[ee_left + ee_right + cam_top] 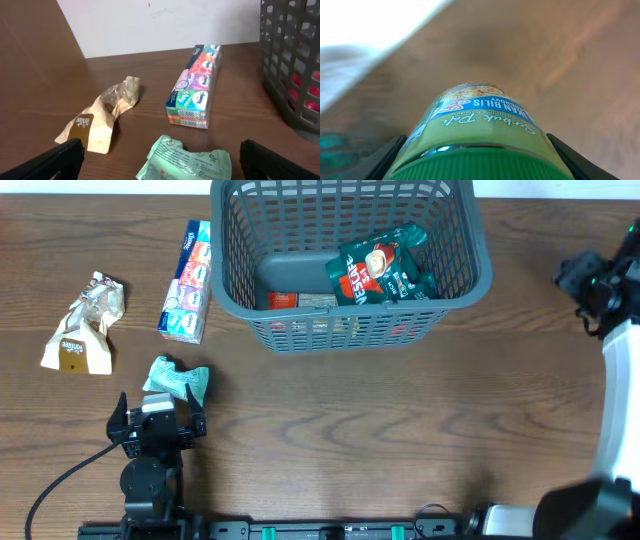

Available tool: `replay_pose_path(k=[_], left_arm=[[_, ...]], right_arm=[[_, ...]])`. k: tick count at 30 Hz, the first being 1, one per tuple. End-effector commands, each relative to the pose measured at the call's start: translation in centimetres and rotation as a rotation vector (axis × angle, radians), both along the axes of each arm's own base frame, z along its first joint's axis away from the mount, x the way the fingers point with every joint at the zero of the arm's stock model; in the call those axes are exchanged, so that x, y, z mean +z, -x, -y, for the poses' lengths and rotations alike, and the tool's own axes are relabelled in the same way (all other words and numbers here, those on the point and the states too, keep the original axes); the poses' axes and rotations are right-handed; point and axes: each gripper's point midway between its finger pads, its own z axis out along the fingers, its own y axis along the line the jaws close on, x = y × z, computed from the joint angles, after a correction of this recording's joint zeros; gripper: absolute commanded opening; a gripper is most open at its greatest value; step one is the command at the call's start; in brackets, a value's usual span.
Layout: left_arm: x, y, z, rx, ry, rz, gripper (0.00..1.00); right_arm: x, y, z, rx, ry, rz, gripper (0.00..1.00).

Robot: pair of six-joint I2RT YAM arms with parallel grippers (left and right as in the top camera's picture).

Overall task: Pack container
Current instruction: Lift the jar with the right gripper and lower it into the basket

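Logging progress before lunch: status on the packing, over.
Left pincer open at green packet. Right pincer clamped on green-lidded jar. Container holds coffee packet, red box. Nothing blocking it.

Brown wood-grain counter (350, 430) is carrying three loose items at left. Crumpled beige-and-brown paper wrapper (85, 325) is lying farthest left. Long multicoloured tissue multipack (187, 282) is lying flat near the container (214, 240), apart from its left wall. Crumpled pale green plastic packet (177, 378) is sitting closer to the front edge. Dark green Nescafé pouch (380, 265) with a red band is leaning inside the container, right of centre. Flat red packet (285, 300) is lying on its floor, front left. Thin black cable (60, 480) is curling over the front left corner. Green-lidded jar (480, 135) with a green "Ikan Bilis" label is filling the right wrist view, counter blurred behind.
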Motion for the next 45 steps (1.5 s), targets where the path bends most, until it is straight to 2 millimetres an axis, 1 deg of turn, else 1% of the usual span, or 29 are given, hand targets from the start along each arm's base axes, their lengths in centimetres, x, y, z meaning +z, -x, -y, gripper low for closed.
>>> replay_pose_path(k=[1, 3, 5, 7, 8, 10, 12, 14, 15, 16, 19, 21, 22, 23, 26, 30, 33, 37, 38, 40, 45], left_arm=[[-1.3, 0.0, 0.1, -0.004, -0.01, -0.032, 0.99], [-1.3, 0.0, 0.1, -0.004, -0.01, -0.033, 0.99], [-1.3, 0.0, 0.1, -0.004, -0.01, -0.033, 0.99], [-1.3, 0.0, 0.1, -0.004, -0.01, -0.033, 0.98], [-1.3, 0.0, 0.1, -0.004, -0.01, -0.033, 0.99], [-1.3, 0.0, 0.1, -0.004, -0.01, -0.033, 0.98], [-1.3, 0.0, 0.1, -0.004, -0.01, -0.033, 0.99], [-1.3, 0.0, 0.1, -0.004, -0.01, -0.033, 0.98], [-1.3, 0.0, 0.1, -0.004, -0.01, -0.033, 0.98], [-1.3, 0.0, 0.1, -0.004, -0.01, -0.033, 0.98], [-1.3, 0.0, 0.1, -0.004, -0.01, -0.033, 0.98], [-1.3, 0.0, 0.1, -0.004, -0.01, -0.033, 0.99], [-1.3, 0.0, 0.1, -0.004, -0.01, -0.033, 0.99], [-1.3, 0.0, 0.1, -0.004, -0.01, -0.033, 0.98], [-1.3, 0.0, 0.1, -0.004, -0.01, -0.033, 0.98], [-1.3, 0.0, 0.1, -0.004, -0.01, -0.033, 0.99], [-1.3, 0.0, 0.1, -0.004, -0.01, -0.033, 0.98], [-1.3, 0.0, 0.1, -0.004, -0.01, -0.033, 0.99], [-1.3, 0.0, 0.1, -0.004, -0.01, -0.033, 0.99], [-1.3, 0.0, 0.1, -0.004, -0.01, -0.033, 0.98], [-1.3, 0.0, 0.1, -0.004, -0.01, -0.033, 0.99]], right_arm=[[6.9, -0.2, -3.3, 0.131, 0.093, 0.143, 0.01], [9.4, -0.3, -5.2, 0.188, 0.124, 0.197, 0.01], [12.0, -0.5, -8.0, 0.267, 0.15, 0.248, 0.01], [13.7, -0.6, -10.6, 0.341, 0.168, 0.281, 0.01], [14.3, -0.7, -11.7, 0.37, 0.172, 0.294, 0.01], [15.8, -0.7, -14.8, 0.447, 0.179, 0.331, 0.01], [16.7, -0.6, -17.5, 0.51, 0.18, 0.362, 0.01], [17.2, -0.6, -20.3, 0.567, 0.188, 0.382, 0.01], [17.2, -0.6, -20.9, 0.58, 0.19, 0.383, 0.01], [17.0, -0.7, -22.1, 0.608, 0.196, 0.381, 0.01], [15.8, -1.3, -24.8, 0.669, 0.2, 0.355, 0.01], [14.5, -2.0, -26.2, 0.707, 0.206, 0.323, 0.01], [13.3, -2.6, -26.8, 0.719, 0.211, 0.295, 0.01], [12.6, -2.9, -27.0, 0.722, 0.212, 0.277, 0.01], [9.5, -4.4, -27.9, 0.749, 0.226, 0.2, 0.01], [5.9, -6.0, -28.4, 0.779, 0.246, 0.113, 0.01], [3.2, -7.0, -28.6, 0.788, 0.253, 0.048, 0.01], [-0.4, -8.0, -28.2, 0.776, 0.261, -0.048, 0.01], [-1.5, -8.1, -27.9, 0.77, 0.268, -0.08, 0.01], [-3.0, -8.3, -27.4, 0.755, 0.281, -0.127, 0.01], [-6.1, -8.9, -25.3, 0.695, 0.279, -0.216, 0.01]])
